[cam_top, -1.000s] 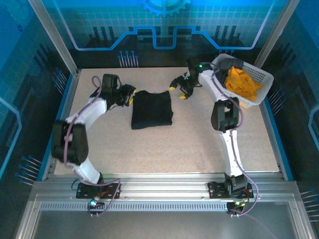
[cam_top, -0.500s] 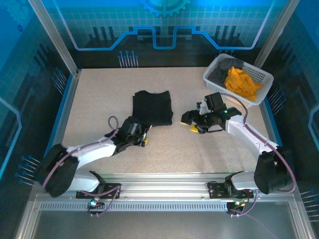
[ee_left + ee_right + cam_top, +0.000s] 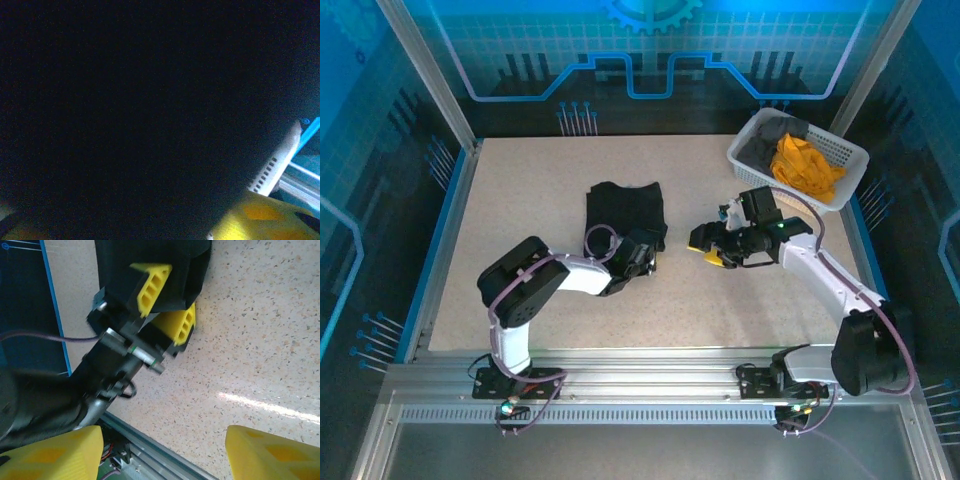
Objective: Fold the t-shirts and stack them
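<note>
Left arm's folded down low, left gripper (image 3: 167, 302) closing on the near corner of the one black t-shirt (image 3: 625, 215). Right arm's stretched out level, right gripper (image 3: 710, 247) gaping over bare table (image 3: 520, 190). Well behind those jaws sits one basket (image 3: 845, 152): one orange-yellow t-shirt (image 3: 805, 168), one dark grey t-shirt (image 3: 765, 140).

Black t-shirt (image 3: 625, 213) lies folded flat mid-counter (image 3: 520, 190). Left gripper (image 3: 642, 254) sits at its near right corner, on the cloth; jaws unclear. Right gripper (image 3: 708, 247) is just right of the shirt over bare counter, jaws apart, nothing between. White basket (image 3: 843, 150) far right holds orange-yellow t-shirt (image 3: 805, 168) and dark grey t-shirt (image 3: 765, 140).
</note>
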